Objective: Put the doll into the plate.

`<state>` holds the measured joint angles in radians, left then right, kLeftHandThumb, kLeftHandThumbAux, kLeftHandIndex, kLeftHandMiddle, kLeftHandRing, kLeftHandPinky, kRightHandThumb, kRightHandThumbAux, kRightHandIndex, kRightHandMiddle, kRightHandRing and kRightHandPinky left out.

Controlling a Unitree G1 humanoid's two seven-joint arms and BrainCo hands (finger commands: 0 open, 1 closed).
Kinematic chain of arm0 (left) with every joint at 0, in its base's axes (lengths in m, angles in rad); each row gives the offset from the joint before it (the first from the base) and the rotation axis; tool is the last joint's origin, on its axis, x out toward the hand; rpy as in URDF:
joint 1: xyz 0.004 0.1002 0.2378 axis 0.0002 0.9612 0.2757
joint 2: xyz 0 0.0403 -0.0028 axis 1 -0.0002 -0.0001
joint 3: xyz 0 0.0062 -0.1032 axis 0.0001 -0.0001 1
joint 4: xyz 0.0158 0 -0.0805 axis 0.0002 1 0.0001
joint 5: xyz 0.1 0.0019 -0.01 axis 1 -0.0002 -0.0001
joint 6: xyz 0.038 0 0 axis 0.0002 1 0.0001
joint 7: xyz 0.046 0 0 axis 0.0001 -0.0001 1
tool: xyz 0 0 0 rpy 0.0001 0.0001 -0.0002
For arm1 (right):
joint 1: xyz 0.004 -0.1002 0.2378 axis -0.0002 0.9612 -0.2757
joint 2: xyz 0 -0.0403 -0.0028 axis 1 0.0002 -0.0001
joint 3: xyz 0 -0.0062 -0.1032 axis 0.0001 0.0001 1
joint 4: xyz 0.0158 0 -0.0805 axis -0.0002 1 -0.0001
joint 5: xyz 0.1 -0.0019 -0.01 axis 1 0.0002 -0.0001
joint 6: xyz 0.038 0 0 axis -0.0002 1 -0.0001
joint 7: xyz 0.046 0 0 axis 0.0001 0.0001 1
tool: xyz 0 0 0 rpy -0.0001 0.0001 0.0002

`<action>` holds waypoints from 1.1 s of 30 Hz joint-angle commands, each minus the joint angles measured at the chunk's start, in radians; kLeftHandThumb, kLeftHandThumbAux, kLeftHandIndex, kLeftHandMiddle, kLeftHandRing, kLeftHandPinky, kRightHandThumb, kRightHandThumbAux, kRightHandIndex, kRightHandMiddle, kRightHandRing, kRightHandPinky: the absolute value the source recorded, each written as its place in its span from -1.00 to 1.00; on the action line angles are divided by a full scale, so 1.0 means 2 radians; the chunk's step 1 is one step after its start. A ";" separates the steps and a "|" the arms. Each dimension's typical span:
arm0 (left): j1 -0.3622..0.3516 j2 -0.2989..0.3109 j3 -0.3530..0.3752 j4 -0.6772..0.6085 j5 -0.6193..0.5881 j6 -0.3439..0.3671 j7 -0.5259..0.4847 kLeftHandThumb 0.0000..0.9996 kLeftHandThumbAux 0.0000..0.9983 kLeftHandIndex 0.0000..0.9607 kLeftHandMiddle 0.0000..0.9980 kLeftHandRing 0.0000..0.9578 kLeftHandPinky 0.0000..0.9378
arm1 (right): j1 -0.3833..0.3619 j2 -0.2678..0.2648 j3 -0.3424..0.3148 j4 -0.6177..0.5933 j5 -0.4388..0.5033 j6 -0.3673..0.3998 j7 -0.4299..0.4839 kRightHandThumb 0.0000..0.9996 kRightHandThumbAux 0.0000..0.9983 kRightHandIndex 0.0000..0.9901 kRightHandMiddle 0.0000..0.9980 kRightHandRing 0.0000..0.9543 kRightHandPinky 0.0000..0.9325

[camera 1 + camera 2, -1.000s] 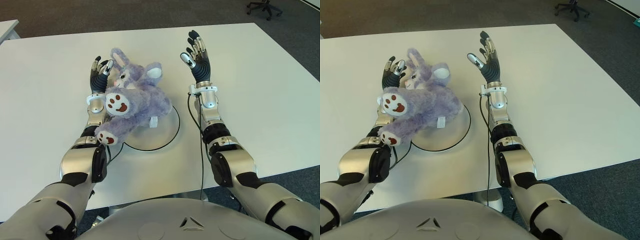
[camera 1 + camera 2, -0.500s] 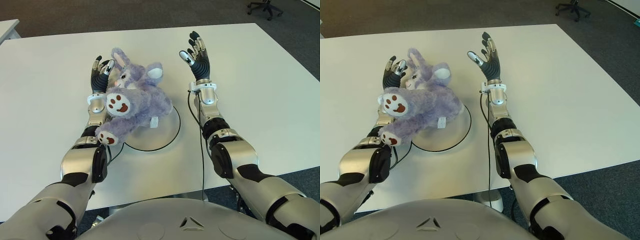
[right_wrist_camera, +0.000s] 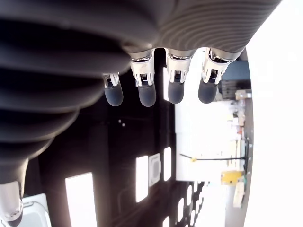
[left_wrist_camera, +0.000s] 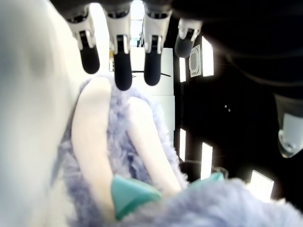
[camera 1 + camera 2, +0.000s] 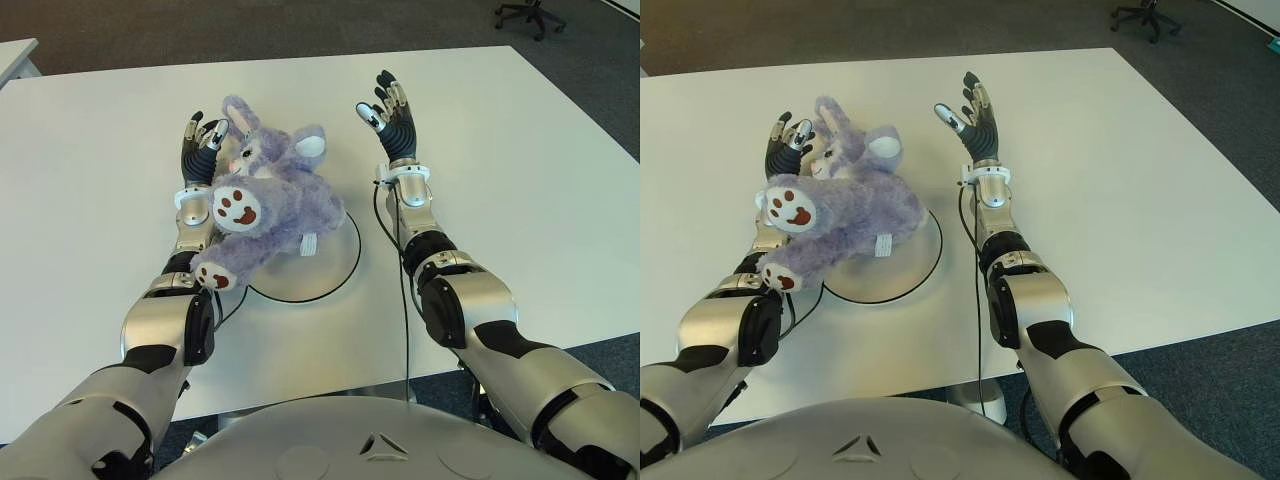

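Observation:
A purple plush bunny doll (image 5: 272, 203) lies on its side across a white round plate (image 5: 318, 272) with a black rim. Its body covers the plate's left half, and one foot hangs over my left forearm. My left hand (image 5: 200, 146) is thumb up just left of the doll's head, fingers (image 4: 122, 61) straight and spread, holding nothing; the doll's ear (image 4: 94, 127) shows close by them. My right hand (image 5: 389, 116) is thumb up to the right of the doll, apart from it, its fingers (image 3: 147, 90) extended and empty.
The white table (image 5: 530, 170) stretches wide on both sides of the plate. A black cable (image 5: 404, 310) runs along my right arm to the table's front edge. An office chair (image 5: 528, 14) stands on the dark floor beyond the far right corner.
My right forearm and hand have shifted slightly to the left, toward the doll. The doll, the plate and my left hand have stayed put.

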<state>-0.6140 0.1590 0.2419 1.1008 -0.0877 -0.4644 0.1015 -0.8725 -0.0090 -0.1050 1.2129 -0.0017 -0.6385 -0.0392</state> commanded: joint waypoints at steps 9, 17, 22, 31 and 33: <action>0.046 -0.021 0.001 0.034 -0.003 0.014 -0.008 -1.00 -0.13 -0.89 -0.57 -0.51 -0.49 | -0.012 0.005 -0.023 0.037 0.010 0.065 0.010 -1.00 0.07 -1.00 -0.99 -1.00 -1.00; 0.046 -0.020 0.000 0.034 -0.003 0.006 -0.013 -1.00 -0.13 -0.87 -0.60 -0.55 -0.52 | -0.010 0.013 -0.026 0.036 0.007 0.084 -0.003 -1.00 0.11 -1.00 -0.99 -1.00 -1.00; 0.045 -0.020 -0.001 0.036 -0.002 0.006 -0.013 -1.00 -0.14 -0.89 -0.62 -0.55 -0.45 | -0.009 0.017 -0.026 0.037 0.004 0.091 -0.010 -1.00 0.14 -1.00 -0.99 -1.00 -1.00; 0.042 -0.019 -0.001 0.038 -0.002 0.005 -0.014 -1.00 -0.14 -0.91 -0.63 -0.53 -0.46 | -0.008 0.020 -0.024 0.043 -0.001 0.108 -0.012 -1.00 0.13 -1.00 -1.00 -1.00 -1.00; 0.042 -0.020 -0.001 0.039 -0.002 0.006 -0.014 -1.00 -0.14 -0.92 -0.63 -0.52 -0.41 | -0.008 0.020 -0.024 0.044 -0.002 0.112 -0.012 -1.00 0.13 -1.00 -1.00 -1.00 -1.00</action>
<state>-0.6131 0.1539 0.2466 1.1049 -0.0940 -0.5016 0.0827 -0.8866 0.0243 -0.1536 1.2860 0.0008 -0.4416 -0.0607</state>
